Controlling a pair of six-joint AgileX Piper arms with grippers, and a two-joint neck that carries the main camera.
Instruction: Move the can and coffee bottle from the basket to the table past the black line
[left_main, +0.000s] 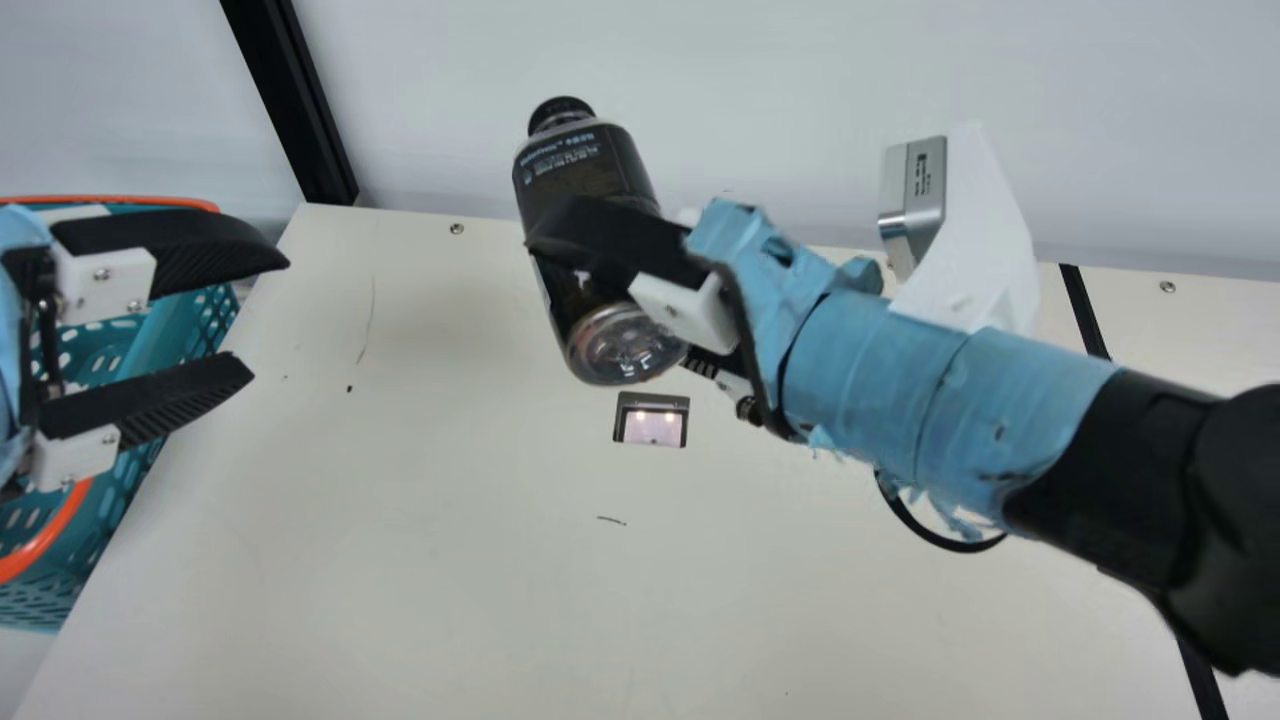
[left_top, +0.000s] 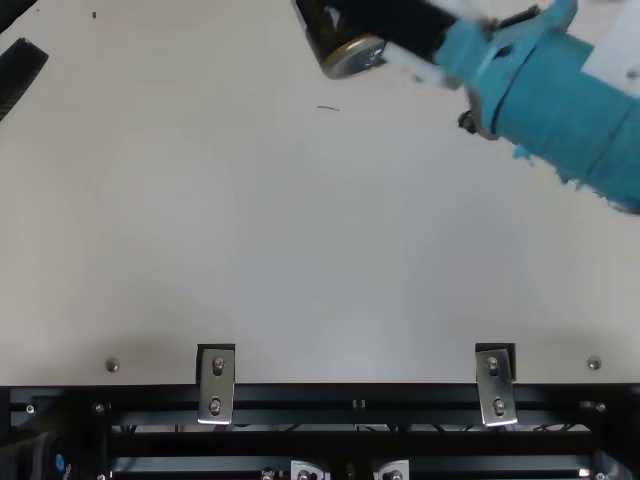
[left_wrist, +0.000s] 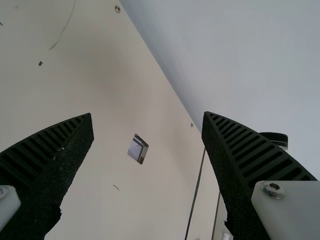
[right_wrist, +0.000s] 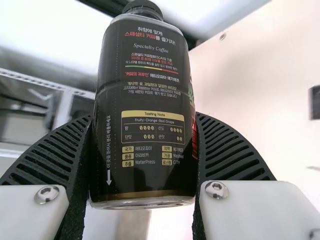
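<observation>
**Fingers of our right gripper (right_wrist: 145, 120) pinch the coffee bottle (left_main: 580, 165)**

It tilts above the table (left_main: 400, 560), short of the black line (left_main: 1085, 312). We should carry it across, right it slowly, and seat its base (left_main: 625, 345) flat before letting go. Our right arm (left_main: 960, 400) leans over that line; its dangling cable (left_main: 960, 548) could snag. Our left gripper (left_main: 270, 318), fingers spread, is by the basket (left_main: 50, 535).

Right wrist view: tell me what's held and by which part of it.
The coffee bottle, pinched on both sides of its lower half by the right gripper.
</observation>
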